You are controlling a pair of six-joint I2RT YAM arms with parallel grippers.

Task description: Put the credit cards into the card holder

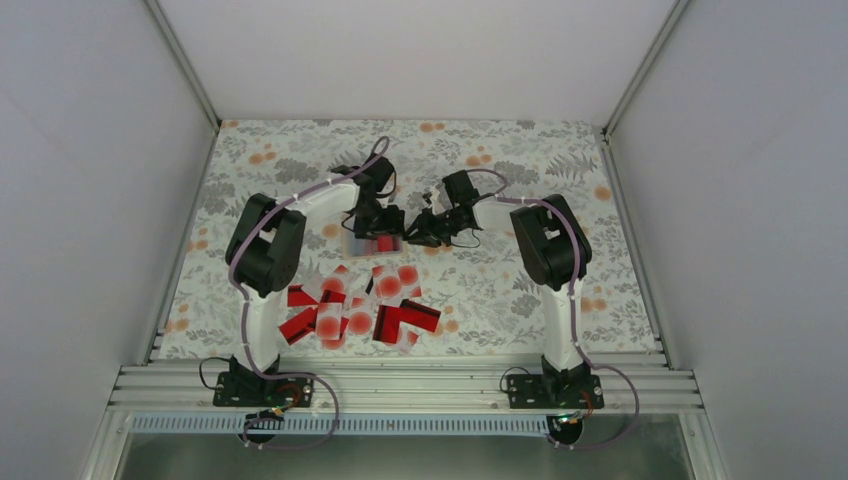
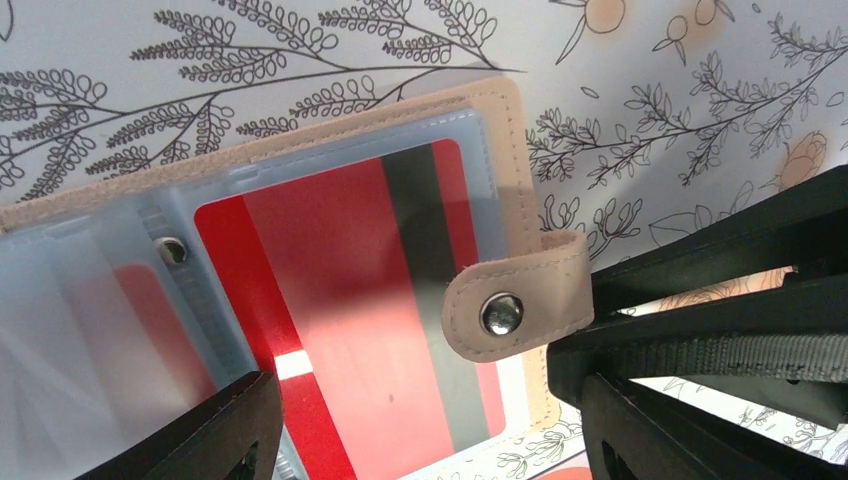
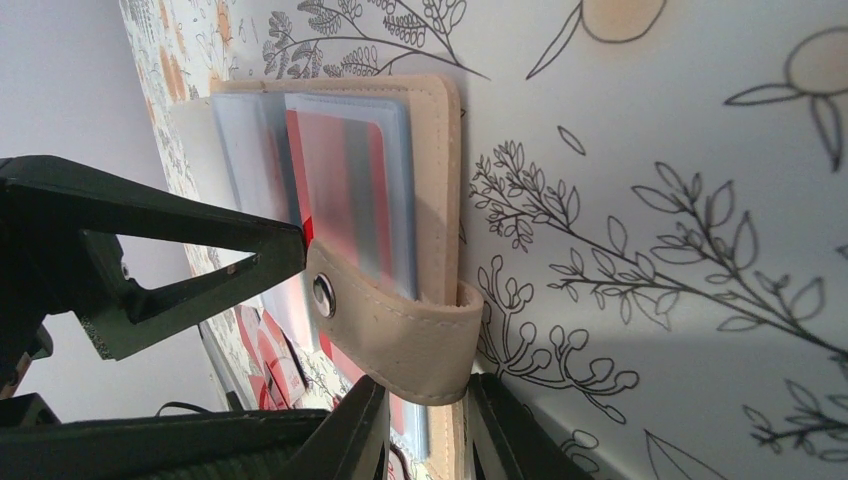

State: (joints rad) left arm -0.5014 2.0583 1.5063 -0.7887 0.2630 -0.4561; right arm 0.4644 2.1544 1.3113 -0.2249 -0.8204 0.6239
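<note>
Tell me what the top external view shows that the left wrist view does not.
Only the top external view shows the heap of loose cards, glossy red and white with red dots, near the arm bases. Only the left wrist view shows the beige strap with a metal snap stud and a red card with a dark stripe behind a clear sleeve. Both show the open tan leather-like card holder on the floral table cover.

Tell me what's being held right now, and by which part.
The right gripper pinches the card holder by its snap strap. The left gripper holds the card holder between its jaws.
</note>
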